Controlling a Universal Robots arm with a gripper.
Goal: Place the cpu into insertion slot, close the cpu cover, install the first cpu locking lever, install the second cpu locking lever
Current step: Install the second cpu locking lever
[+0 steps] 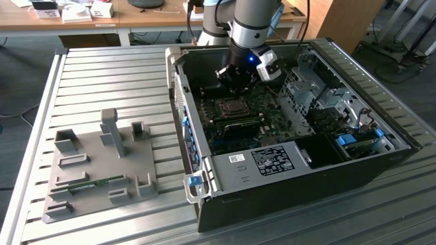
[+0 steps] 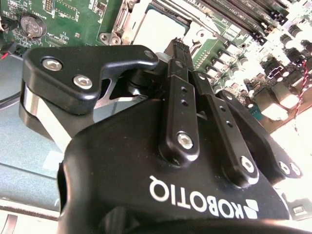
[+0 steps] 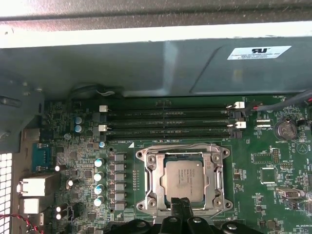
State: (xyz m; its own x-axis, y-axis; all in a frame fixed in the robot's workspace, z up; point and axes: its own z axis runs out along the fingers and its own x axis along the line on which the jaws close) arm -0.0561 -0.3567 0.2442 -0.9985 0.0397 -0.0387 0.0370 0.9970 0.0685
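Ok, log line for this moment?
gripper: shut, tips at socket edge | cpu: seated in socket | cpu cover: down around cpu | levers: cannot tell

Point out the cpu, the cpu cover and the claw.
cpu [image 3: 184, 181]: first wrist view, middle of its silvery metal top.
cpu cover [image 3: 154, 181]: first wrist view, side bar of the metal frame.
claw [image 3: 183, 202]: first wrist view, tips of the black fingers at the socket's edge.

Robotics lab or workshop. Opened computer case [image 1: 293, 138] sits on a slatted metal desk [image 1: 102, 81] beside a grey fixture plate [image 1: 102, 173]. Wooden desks [image 1: 136, 18] with cables behind.
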